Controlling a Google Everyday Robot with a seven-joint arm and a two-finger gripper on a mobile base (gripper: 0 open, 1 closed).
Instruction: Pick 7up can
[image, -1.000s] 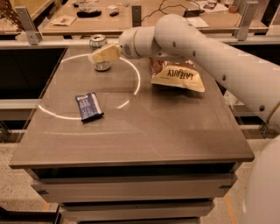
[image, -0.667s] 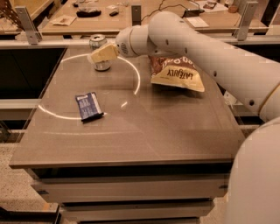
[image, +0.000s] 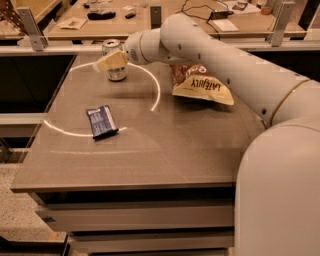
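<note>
The 7up can (image: 114, 72) stands upright at the far left of the grey table (image: 160, 155), silvery with a shiny top rim. My gripper (image: 111, 62) reaches across from the right at the end of the white arm (image: 210, 55). Its cream fingers (image: 113, 61) lie across the front of the can at its upper half and hide part of it. The can stands on the table.
A brown-and-yellow chip bag (image: 200, 85) lies right of the can, partly under the arm. A flat dark blue packet (image: 101, 121) lies at the left front. A bright ring of light curves across the tabletop. A cluttered wooden bench (image: 150, 20) stands behind.
The arm has edged a little to the left, bringing the gripper closer over the can. The can, bag and packet have not moved.
</note>
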